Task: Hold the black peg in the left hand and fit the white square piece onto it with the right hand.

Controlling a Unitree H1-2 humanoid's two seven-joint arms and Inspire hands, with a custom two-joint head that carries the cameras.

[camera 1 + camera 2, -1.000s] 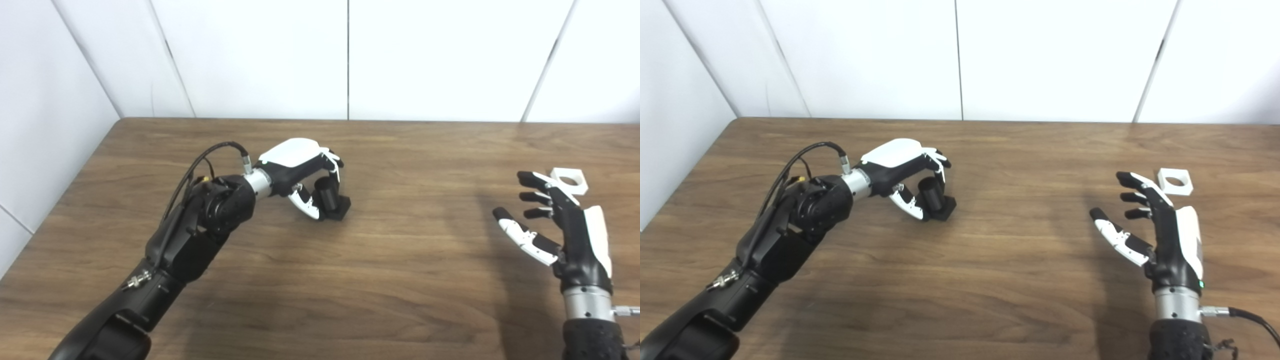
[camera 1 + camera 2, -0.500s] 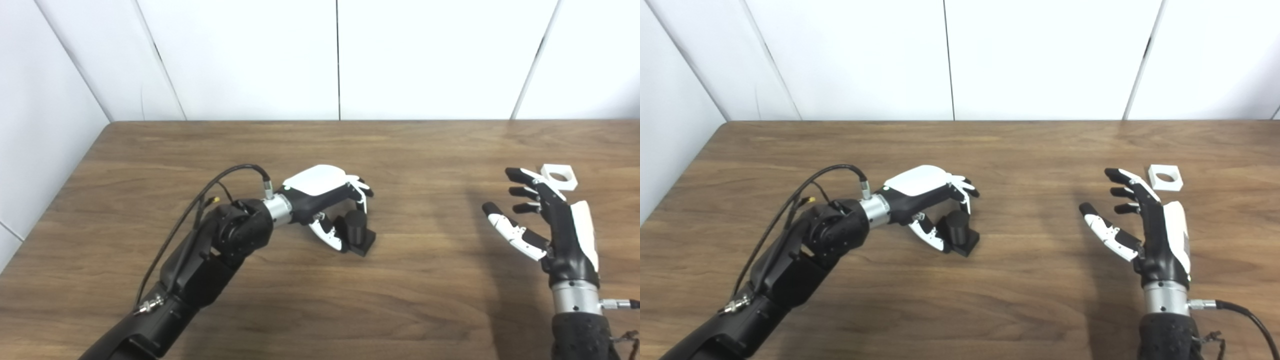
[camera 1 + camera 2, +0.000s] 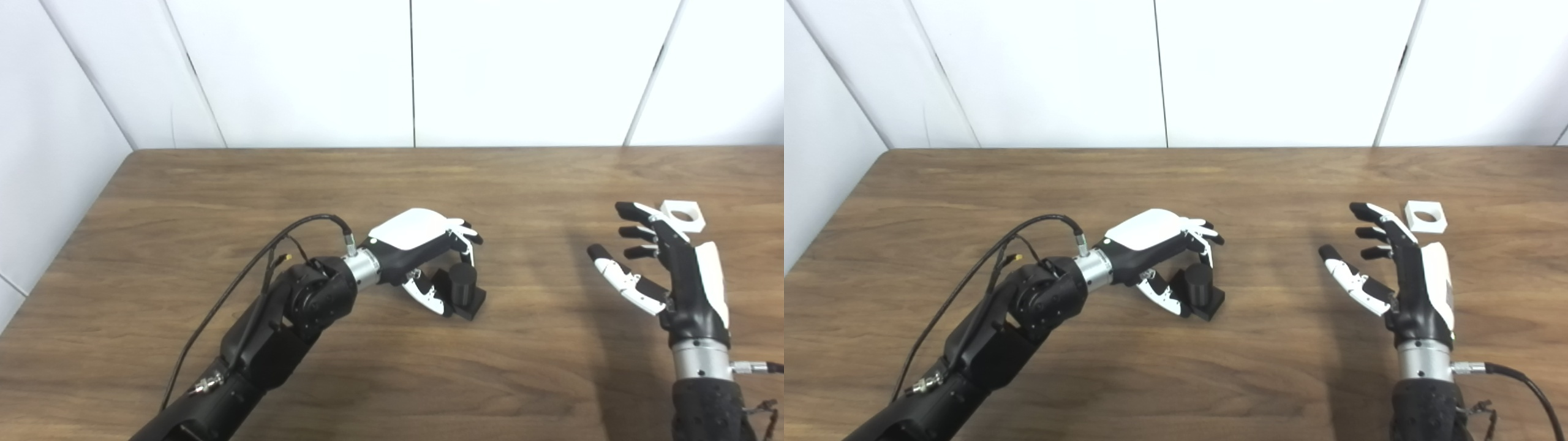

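Observation:
The black peg (image 3: 463, 288), a short cylinder on a square base, stands on the wooden table (image 3: 343, 177) a little right of centre. My left hand (image 3: 422, 245) is curled over it, fingers behind the cylinder and thumb in front, shut on the peg. The white square piece (image 3: 681, 214) with a round hole lies flat at the right. My right hand (image 3: 680, 269) hovers just in front and left of it, palm facing left, fingers spread and open, holding nothing. Its fingertips (image 3: 1363, 211) stop short of the piece (image 3: 1426, 216).
White wall panels rise behind the table's far edge (image 3: 392, 148), and another wall runs along its left side. A black cable (image 3: 288, 229) loops from my left wrist. Bare wood lies between the two hands.
My left hand has slid the black peg to the right and nearer across the table. The camera has also shifted a little. My right hand has stayed open by the white piece.

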